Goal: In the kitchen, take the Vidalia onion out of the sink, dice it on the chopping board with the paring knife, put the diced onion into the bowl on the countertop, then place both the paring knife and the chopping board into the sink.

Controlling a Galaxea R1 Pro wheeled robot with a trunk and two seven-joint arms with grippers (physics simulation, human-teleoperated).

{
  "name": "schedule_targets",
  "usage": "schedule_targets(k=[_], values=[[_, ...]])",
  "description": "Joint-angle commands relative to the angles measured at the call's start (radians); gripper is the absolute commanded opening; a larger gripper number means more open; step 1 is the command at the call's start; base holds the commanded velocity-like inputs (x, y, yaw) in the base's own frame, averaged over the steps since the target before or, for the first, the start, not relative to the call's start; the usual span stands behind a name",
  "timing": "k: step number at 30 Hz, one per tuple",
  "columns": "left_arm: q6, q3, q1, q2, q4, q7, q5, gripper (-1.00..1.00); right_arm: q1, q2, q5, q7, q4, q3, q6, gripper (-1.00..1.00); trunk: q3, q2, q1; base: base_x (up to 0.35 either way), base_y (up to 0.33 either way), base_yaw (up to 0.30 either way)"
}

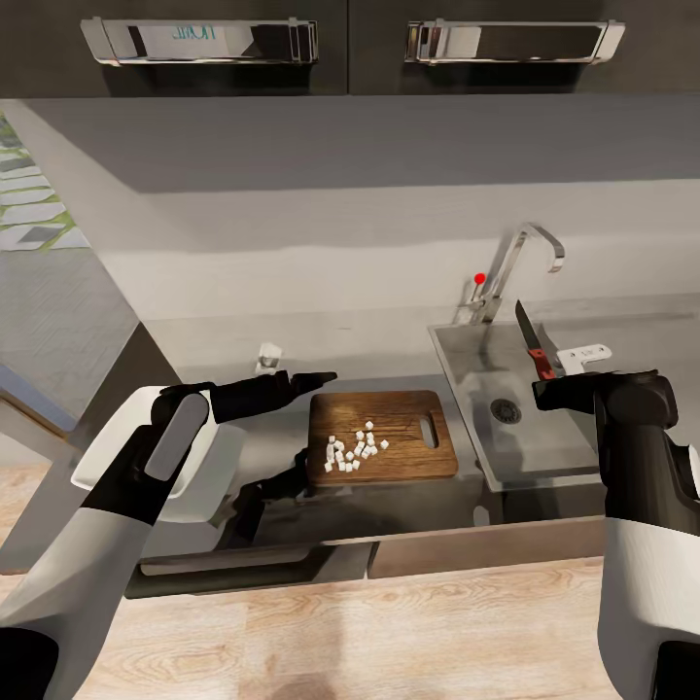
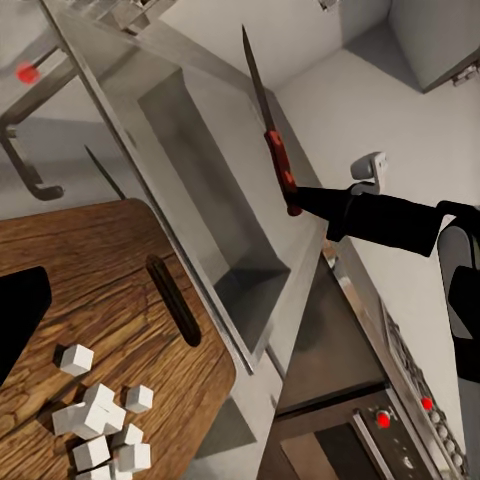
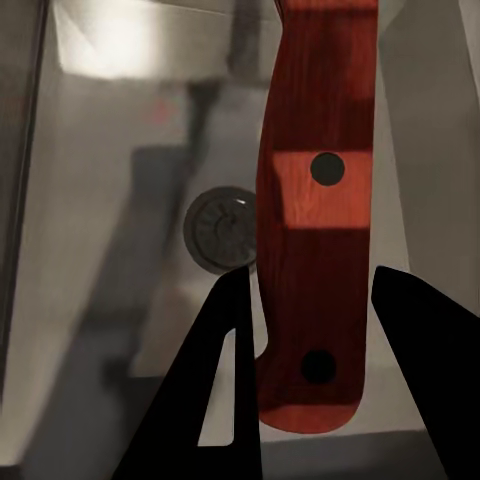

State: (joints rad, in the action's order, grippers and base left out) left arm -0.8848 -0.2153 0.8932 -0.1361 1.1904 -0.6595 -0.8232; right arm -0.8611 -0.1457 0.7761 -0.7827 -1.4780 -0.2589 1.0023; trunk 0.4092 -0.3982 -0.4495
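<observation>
Holding paring knife over sink, right gripper pinches handle; diced onion sits on chopping board, not in bowl; left gripper spread at board edge; transfer, both sink placements left.

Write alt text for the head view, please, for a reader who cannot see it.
The right gripper holds the paring knife blade-up over the sink. White onion dice lie on the chopping board; the left arm reaches toward it, above the white bowl.
</observation>
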Motion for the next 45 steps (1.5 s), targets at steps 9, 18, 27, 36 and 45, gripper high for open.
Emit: schedule_targets(k=[9,18,27,36,45], values=[[-0.005,-0.001,0.001,0.0,0.0,0.0,-0.004,1.0,-0.001,0.0,0.009,-0.01,-0.001,0.0,0.003,-1.0,0.002,-0.002,-0.001,0.082,-0.129,0.0],[-0.005,-0.001,0.001,0.0,0.0,0.0,-0.004,1.0,-0.001,0.0,0.009,-0.009,-0.001,0.0,0.004,-1.0,0.002,-0.002,-0.001,0.009,-0.039,0.0],[-0.005,-0.001,0.001,0.001,-0.001,0.0,-0.004,1.0,-0.001,0.002,0.009,-0.01,-0.001,0.003,0.004,-1.0,0.002,-0.002,-0.001,0.0,0.0,0.0],[-0.005,-0.001,0.001,0.001,-0.001,0.0,-0.004,1.0,-0.001,0.004,0.008,-0.01,0.0,0.008,0.003,-1.0,0.002,-0.002,-0.001,0.0,0.0,0.0],[-0.005,-0.001,0.001,0.001,-0.001,0.0,-0.004,1.0,-0.001,0.006,0.009,-0.01,0.004,0.009,0.002,-1.0,0.002,-0.002,-0.001,0.0,0.0,0.0]])
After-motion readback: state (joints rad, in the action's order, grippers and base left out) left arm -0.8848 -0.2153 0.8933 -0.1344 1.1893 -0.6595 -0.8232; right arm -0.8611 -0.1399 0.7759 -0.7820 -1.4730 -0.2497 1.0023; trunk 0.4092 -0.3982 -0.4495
